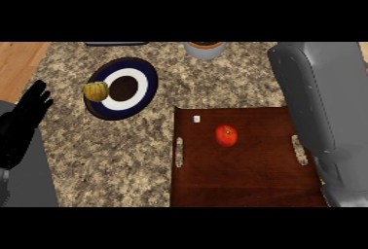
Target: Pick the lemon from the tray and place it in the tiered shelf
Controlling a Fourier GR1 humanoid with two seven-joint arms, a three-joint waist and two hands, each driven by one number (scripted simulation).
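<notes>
My left hand (25, 116) rests at the counter's left edge, well left of the dark wooden tray (244, 180), fingers straight and up, holding nothing. My right forearm (320, 112) stretches along the tray's right side; its hand is out of sight. On the tray sits a red tomato (226, 135). The yellowish lemon (96, 91) lies up-left of the tray, on the blue-and-white plate (141, 82).

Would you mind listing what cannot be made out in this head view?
- Right hand: not visible; the grey right forearm runs up to the top edge.
- Tiered shelf: not identifiable in this view.
- Grey pot and a dark object: cut off by the top edge.
- Small white item on the tray: too small to identify.
- Left hand: partly cut by the left edge.
</notes>
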